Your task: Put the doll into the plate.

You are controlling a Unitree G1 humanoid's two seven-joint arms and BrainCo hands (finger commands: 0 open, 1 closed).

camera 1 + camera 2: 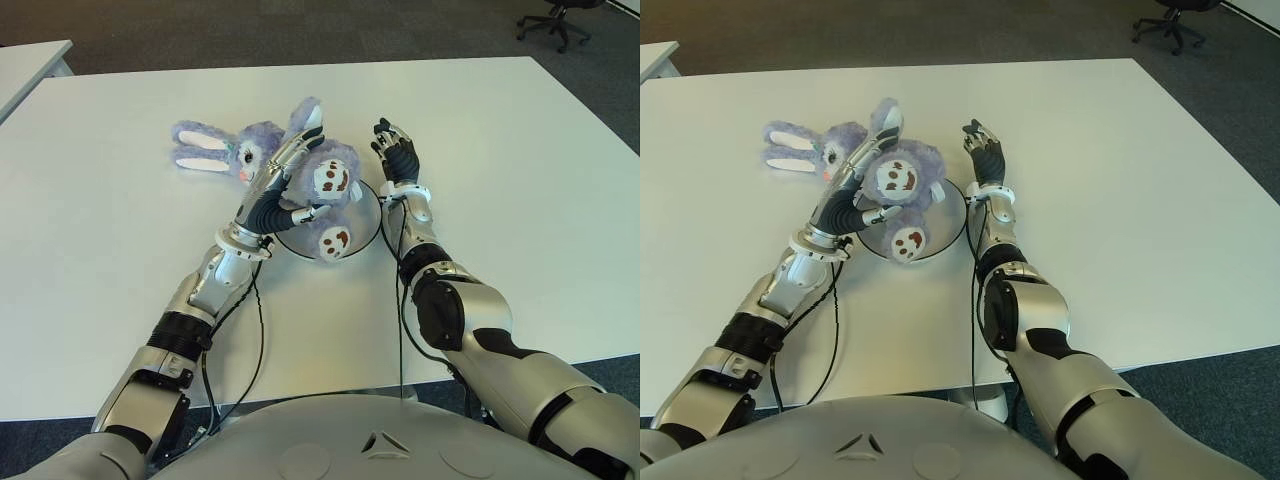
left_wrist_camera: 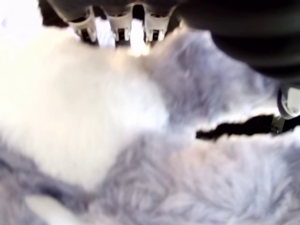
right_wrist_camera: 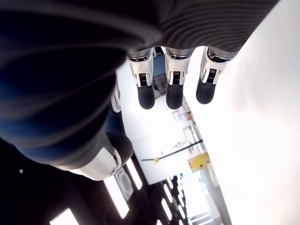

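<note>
The doll (image 1: pixel 325 178) is a fluffy purple rabbit with white ears, lying on the white table (image 1: pixel 520 200). Its torso and feet lie over the round, dark-rimmed plate (image 1: pixel 377 226), while its head and ears (image 1: pixel 205 148) stretch off to the left onto the table. My left hand (image 1: pixel 288 175) lies against the doll between head and torso, fingers (image 1: pixel 296 150) stretched out straight and thumb (image 1: pixel 308 212) below the body; purple fur (image 2: pixel 197 187) fills the left wrist view. Just right of the plate my right hand (image 1: pixel 395 152) is raised with its fingers (image 3: pixel 173 91) extended and holding nothing.
A second white table (image 1: pixel 30 62) shows at the far left beyond a gap of dark floor. An office chair (image 1: pixel 555 20) stands on the floor at the far right. Black cables (image 1: pixel 258 330) run along my left forearm.
</note>
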